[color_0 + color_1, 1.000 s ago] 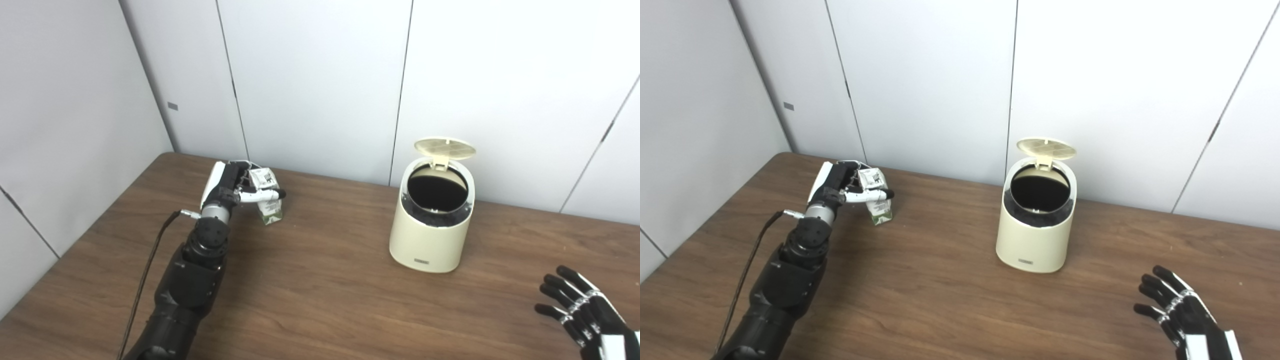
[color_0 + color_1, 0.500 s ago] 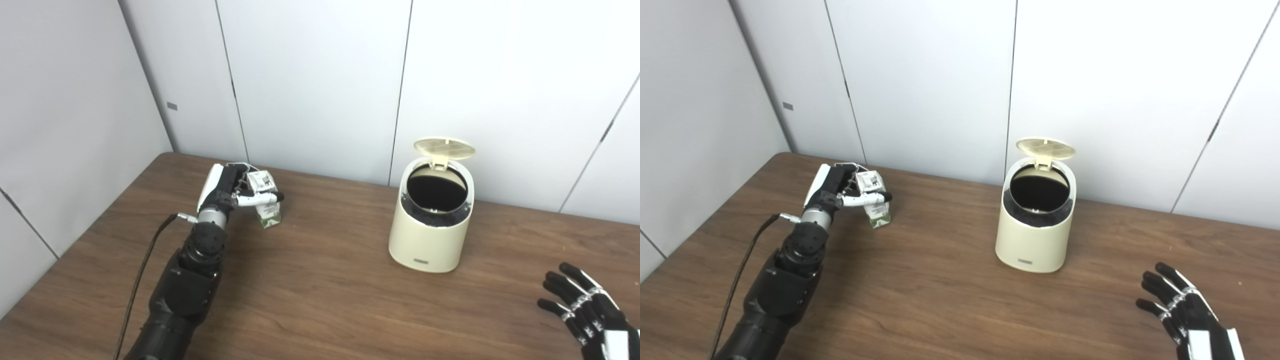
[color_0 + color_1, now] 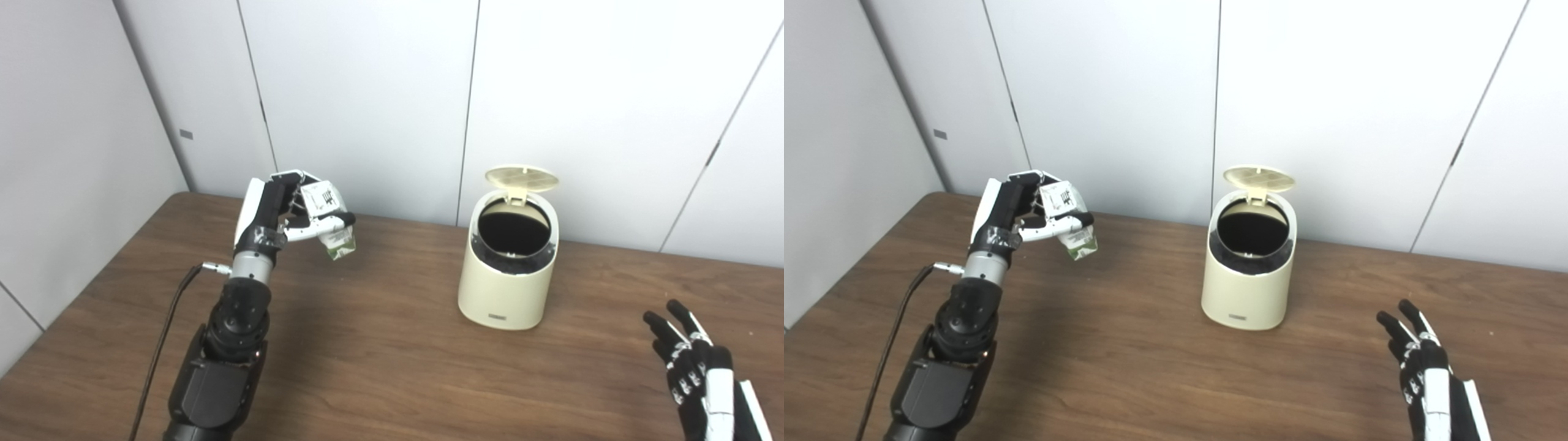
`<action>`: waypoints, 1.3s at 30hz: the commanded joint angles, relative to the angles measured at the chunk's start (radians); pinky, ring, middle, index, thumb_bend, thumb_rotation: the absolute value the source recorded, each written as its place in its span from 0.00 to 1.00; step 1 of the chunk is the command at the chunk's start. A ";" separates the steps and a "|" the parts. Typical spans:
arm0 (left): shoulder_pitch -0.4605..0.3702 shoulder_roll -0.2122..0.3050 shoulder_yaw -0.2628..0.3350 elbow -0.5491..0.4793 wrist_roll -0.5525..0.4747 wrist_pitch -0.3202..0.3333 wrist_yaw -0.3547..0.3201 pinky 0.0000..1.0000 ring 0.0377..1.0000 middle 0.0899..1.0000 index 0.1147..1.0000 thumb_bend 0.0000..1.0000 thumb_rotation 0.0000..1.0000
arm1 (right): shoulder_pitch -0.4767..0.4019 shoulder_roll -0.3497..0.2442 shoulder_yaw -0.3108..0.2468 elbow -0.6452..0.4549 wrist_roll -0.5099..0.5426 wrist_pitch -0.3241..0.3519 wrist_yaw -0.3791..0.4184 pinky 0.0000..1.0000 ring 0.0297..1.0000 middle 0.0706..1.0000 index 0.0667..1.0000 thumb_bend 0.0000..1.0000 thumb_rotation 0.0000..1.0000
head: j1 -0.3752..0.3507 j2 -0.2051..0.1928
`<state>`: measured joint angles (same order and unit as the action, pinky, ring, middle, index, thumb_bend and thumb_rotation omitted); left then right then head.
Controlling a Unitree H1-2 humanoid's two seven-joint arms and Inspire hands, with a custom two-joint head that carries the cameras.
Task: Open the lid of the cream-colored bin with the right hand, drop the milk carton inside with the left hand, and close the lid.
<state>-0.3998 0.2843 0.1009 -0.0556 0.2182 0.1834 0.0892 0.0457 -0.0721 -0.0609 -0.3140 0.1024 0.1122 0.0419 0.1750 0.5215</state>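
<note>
The cream-colored bin (image 3: 507, 288) stands on the wooden table (image 3: 380, 361) right of centre. Its round lid (image 3: 521, 177) is tipped up at the back, showing the dark inside. My left hand (image 3: 278, 211) is shut on a small white-and-green milk carton (image 3: 331, 223), held tilted in the air well left of the bin. Low at the right edge of the table, my right hand (image 3: 695, 361) is open, fingers spread and pointing up, holding nothing.
White wall panels (image 3: 367, 92) close off the back and left of the table. A black cable (image 3: 165, 337) runs along my left arm. Bare wood lies between the carton and the bin.
My left hand has lifted the carton off the table and raised it. The right hand has turned its fingers upward. The camera has shifted, so the whole scene sits further left.
</note>
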 commanded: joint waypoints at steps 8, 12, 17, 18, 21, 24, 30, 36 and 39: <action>-0.073 -0.022 -0.051 -0.184 0.017 -0.012 -0.056 0.40 0.44 0.45 0.40 0.48 0.00 | -0.022 0.018 0.028 -0.026 -0.067 -0.011 -0.021 0.93 0.91 0.83 0.93 0.54 1.00 | -0.060 0.010; -0.090 -0.009 -0.113 -0.202 0.111 -0.105 -0.056 0.36 0.44 0.46 0.41 0.48 0.00 | -0.023 0.032 0.037 -0.033 -0.088 0.008 -0.030 0.92 0.90 0.82 0.92 0.57 0.99 | -0.080 0.011; -0.112 -0.033 -0.160 -0.207 0.175 -0.180 -0.047 0.34 0.43 0.46 0.41 0.48 0.00 | -0.022 0.047 0.048 -0.053 -0.100 0.041 -0.041 0.88 0.88 0.81 0.92 0.53 0.99 | -0.092 0.012; -0.117 -0.039 -0.164 -0.201 0.168 -0.199 -0.048 0.35 0.43 0.45 0.41 0.48 0.00 | -0.023 0.051 0.051 -0.054 -0.104 0.045 -0.044 0.87 0.88 0.81 0.92 0.52 0.99 | -0.096 0.012; -0.135 -0.056 -0.176 -0.179 0.188 -0.252 -0.038 0.37 0.42 0.44 0.41 0.48 0.00 | -0.027 0.067 0.055 -0.062 -0.097 0.073 -0.048 0.89 0.88 0.82 0.92 0.53 1.00 | -0.107 0.012; -0.143 -0.070 -0.180 -0.153 0.209 -0.299 -0.026 0.37 0.42 0.44 0.42 0.48 0.00 | -0.028 0.082 0.064 -0.071 -0.114 0.091 -0.054 0.89 0.87 0.82 0.92 0.54 0.99 | -0.118 0.012; -0.154 -0.105 -0.183 -0.101 0.246 -0.391 0.003 0.41 0.43 0.44 0.41 0.48 0.00 | -0.032 0.101 0.085 -0.092 -0.125 0.132 -0.053 0.82 0.83 0.81 0.92 0.53 1.00 | -0.134 0.009; -0.177 -0.143 -0.188 -0.067 0.273 -0.434 0.020 0.41 0.44 0.44 0.41 0.48 0.00 | -0.036 0.113 0.092 -0.095 -0.132 0.144 -0.058 0.78 0.84 0.81 0.92 0.52 1.00 | -0.143 0.007; -0.183 -0.158 -0.190 -0.061 0.277 -0.436 0.016 0.42 0.44 0.45 0.40 0.48 0.00 | -0.039 0.114 0.094 -0.092 -0.134 0.140 -0.059 0.80 0.85 0.82 0.92 0.52 1.00 | -0.144 0.006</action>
<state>-0.5181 0.1318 -0.0929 -0.1018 0.4982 -0.2170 0.0743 0.0353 0.0347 0.0299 -0.3774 -0.0272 0.2678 -0.0138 0.0307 0.5262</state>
